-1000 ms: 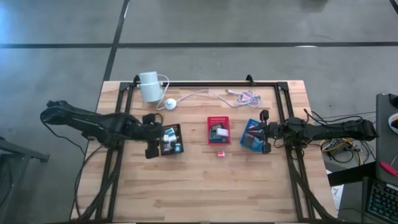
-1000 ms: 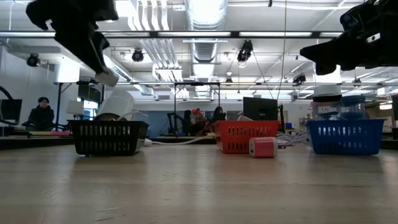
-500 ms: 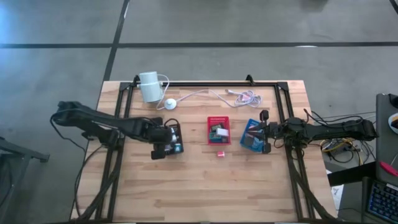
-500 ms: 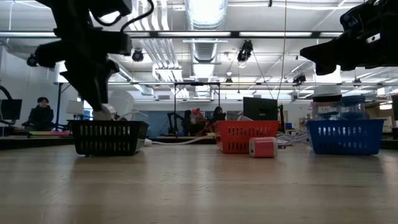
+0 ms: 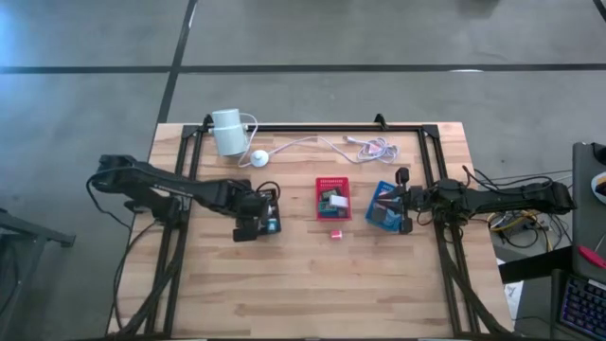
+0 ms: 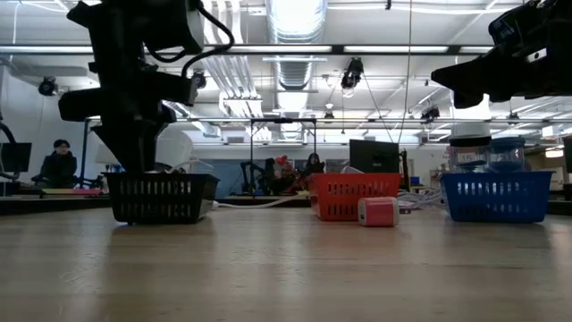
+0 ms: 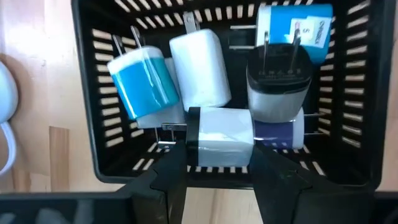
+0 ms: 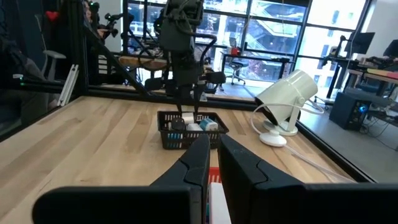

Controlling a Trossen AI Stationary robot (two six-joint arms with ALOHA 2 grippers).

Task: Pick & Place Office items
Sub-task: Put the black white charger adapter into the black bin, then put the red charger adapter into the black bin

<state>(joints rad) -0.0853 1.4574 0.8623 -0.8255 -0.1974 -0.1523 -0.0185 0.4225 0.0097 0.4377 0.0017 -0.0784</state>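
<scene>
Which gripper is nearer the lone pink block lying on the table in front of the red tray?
The right gripper, hovering by the blue tray, a little nearer the pink block. The left gripper is over the black tray, reaching for a white charger, beyond the red tray.

A black slatted tray was filled with white, blue-and-white and black-topped plug blocks. A red tray and a blue tray were set on the pale wood-grained tabletop; a pink block was seen.
</scene>
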